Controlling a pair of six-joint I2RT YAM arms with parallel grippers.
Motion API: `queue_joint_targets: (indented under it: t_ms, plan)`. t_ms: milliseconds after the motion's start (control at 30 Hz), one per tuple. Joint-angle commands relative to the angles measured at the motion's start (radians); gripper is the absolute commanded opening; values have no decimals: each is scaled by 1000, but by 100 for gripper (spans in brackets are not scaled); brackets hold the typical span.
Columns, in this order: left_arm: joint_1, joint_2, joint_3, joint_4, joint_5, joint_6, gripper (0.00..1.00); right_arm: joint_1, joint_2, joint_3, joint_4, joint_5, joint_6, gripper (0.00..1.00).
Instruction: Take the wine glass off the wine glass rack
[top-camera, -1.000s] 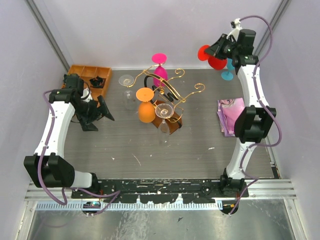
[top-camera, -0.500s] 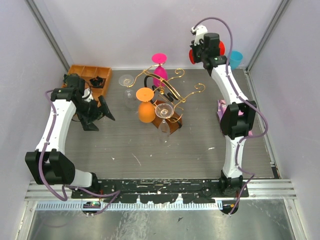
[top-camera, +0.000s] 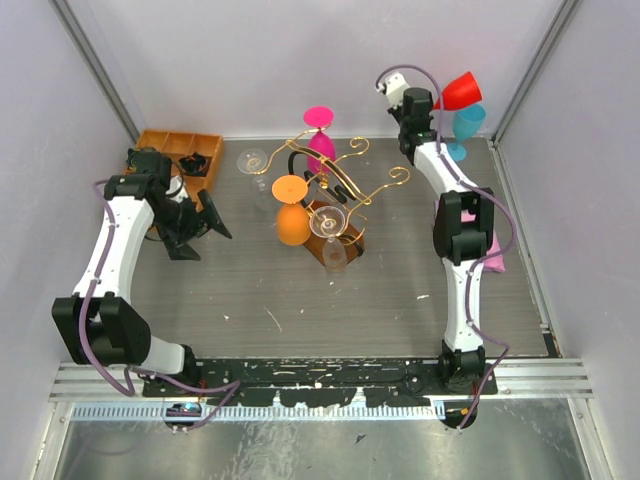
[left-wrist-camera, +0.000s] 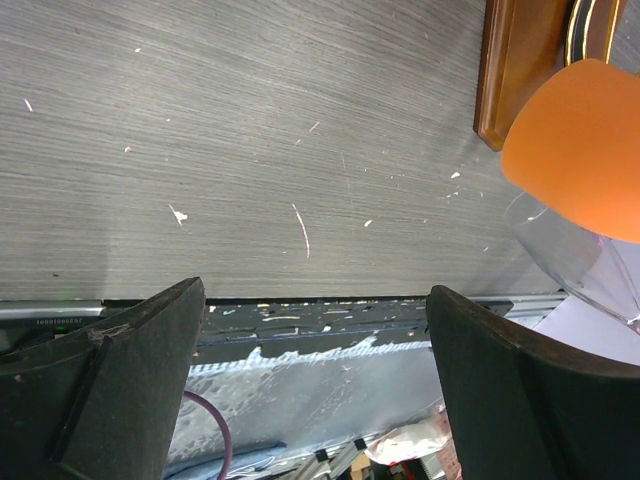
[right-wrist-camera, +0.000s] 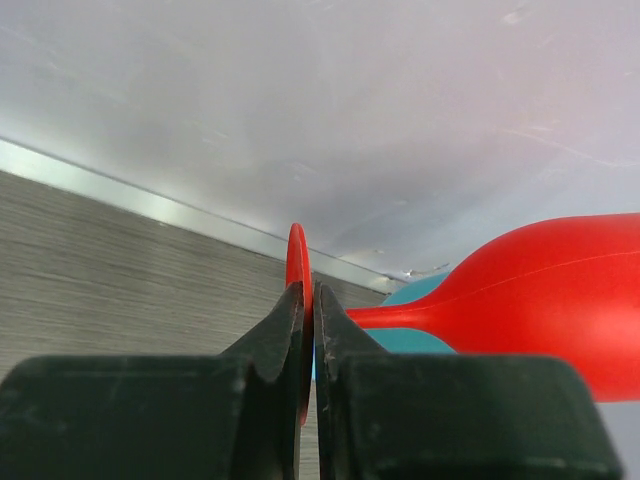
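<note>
Six glasses counted: one red, one teal, one pink, one orange, two clear. The red wine glass (top-camera: 462, 90) is off the wine glass rack (top-camera: 340, 182), held up in the air over the far right corner of the worktop (top-camera: 300, 290), lying roughly level. The right gripper (right-wrist-camera: 308, 295) has its jaws closed tight on the thin edge of the glass's foot disc. The teal glass (top-camera: 467, 122) stands just beneath and behind it in that corner. One rack, mid-worktop toward the far edge: the pink glass (top-camera: 320, 117), the orange glass (top-camera: 292, 225) and one clear glass (top-camera: 328, 222) are at its hooks. The second clear glass (top-camera: 251, 159) sits just left of the rack; whether it hangs or stands I cannot tell. The left gripper (left-wrist-camera: 315, 290) is near the left edge, jaws spread wide, nothing between them. One wooden tray (top-camera: 165, 142) in the far left corner. One pink bag (top-camera: 495, 250) at the right edge.
</note>
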Motion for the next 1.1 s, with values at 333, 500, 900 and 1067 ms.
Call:
queue_joint_targets:
  t_ms: [333,500,900,1067]
  plan:
    - [0,31,-1,12,31,6,99,-12,65,-155,394,108,-237,1]
    - [0,55,12,0,30,17,99,-5,102,-176,460,123,-277,1]
    - [0,89,3,6,31,34,99,20,171,-214,557,144,-352,0]
    - [0,102,-3,14,40,40,99,28,199,-245,642,179,-403,1]
